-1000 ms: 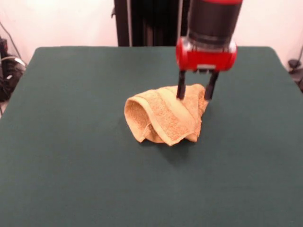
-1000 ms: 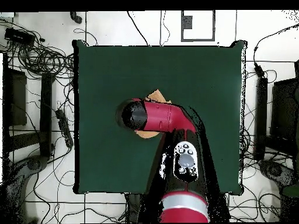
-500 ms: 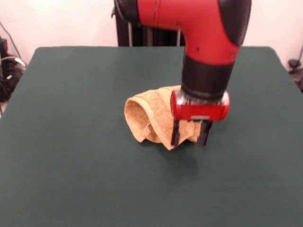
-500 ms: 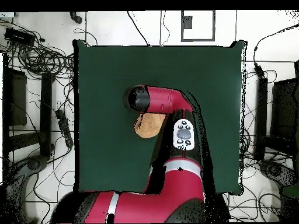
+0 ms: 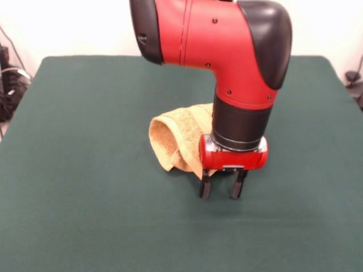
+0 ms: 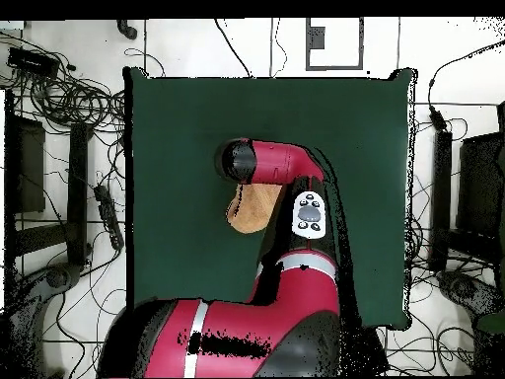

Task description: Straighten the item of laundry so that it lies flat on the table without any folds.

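The tan-orange towel (image 5: pixel 177 139) lies crumpled and folded in a mound near the middle of the dark green table (image 5: pixel 85 187). In the overhead view the towel (image 6: pixel 252 208) shows partly from under the arm. My gripper (image 5: pixel 221 187) is open and empty, its two black fingers pointing down at the table just in front of the towel's near edge. The wrist hides the towel's right part in the front view. The gripper itself is hidden under the arm in the overhead view.
The red and black arm (image 5: pixel 227 51) reaches over the table's middle from the far side. Cables (image 6: pixel 69 99) and dark equipment lie on the floor around the table (image 6: pixel 178 118).
The gripper has moved from over the towel's far side toward the camera, past the towel, and lower to the table. The towel has kept its shape.
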Controlling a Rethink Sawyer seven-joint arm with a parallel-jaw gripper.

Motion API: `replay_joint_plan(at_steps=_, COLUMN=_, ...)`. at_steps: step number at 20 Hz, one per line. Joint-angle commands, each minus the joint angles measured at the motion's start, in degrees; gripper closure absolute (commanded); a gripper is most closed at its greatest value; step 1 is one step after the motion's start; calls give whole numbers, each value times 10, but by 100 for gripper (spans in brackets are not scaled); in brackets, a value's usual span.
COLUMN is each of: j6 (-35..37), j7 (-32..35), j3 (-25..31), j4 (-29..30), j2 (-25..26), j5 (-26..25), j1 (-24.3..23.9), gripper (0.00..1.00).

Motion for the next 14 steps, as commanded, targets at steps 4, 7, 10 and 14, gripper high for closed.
replay_joint_plan(at_steps=4, j6=-14, j7=123, j3=7, j4=15, j2=27, j5=7, j1=30, gripper=0)
replay_joint_plan(at_steps=7, j6=-14, j7=125, j3=4, j4=36, j2=10, j5=6, j1=37, gripper=0)
replay_joint_plan(at_steps=10, j6=26, j7=126, j3=-2, j4=52, j2=-26, j5=13, j1=49, gripper=0)
replay_joint_plan(at_steps=14, j6=77, j7=126, j3=-11, j4=49, j2=-47, j5=21, j1=60, gripper=0)
